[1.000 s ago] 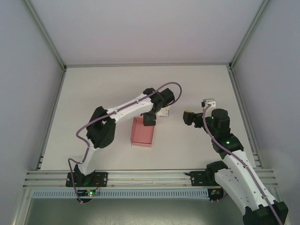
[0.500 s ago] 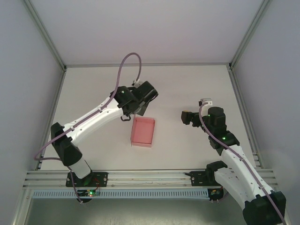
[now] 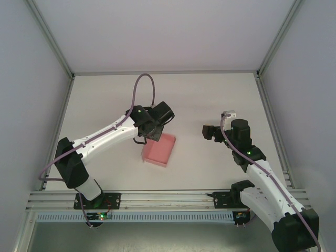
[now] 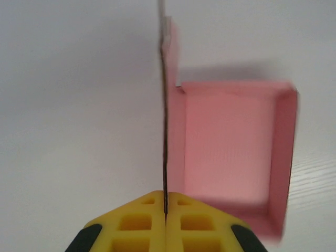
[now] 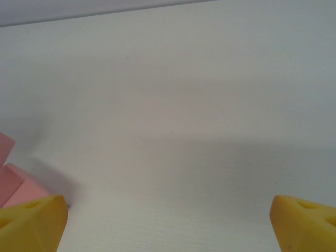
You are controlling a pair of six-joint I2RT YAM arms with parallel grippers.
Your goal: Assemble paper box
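- You have a white table (image 3: 105, 100) in front of you, closed in by pale grey walls (image 3: 26, 105), with a metal rail (image 3: 168, 197) along its near edge.
- On the left, the left arm reaches from its base towards the middle of the table. A purple cable (image 3: 139, 86) loops above it.
- Your left gripper (image 3: 148, 132) sits at the far left corner of the paper box (image 3: 160, 151).
- From the left wrist, its yellow fingers (image 4: 136, 228) are pressed together on a thin upright card wall of the box. You see that wall edge-on, running straight up between them.
- The paper box is an open pink tray near the middle of the table. It lies between the two grippers and touches only the left one.
- Its floor and raised side walls show to the right of the pinched wall. Its right side is blurred, so you cannot tell whether it sits flat.
- On the right, your right gripper (image 3: 206, 131) hovers well apart from the box and points towards it.
- From the right wrist, its yellow fingertips (image 5: 31, 223) stand wide apart with bare table between them. A pink corner of the box shows at the lower left.
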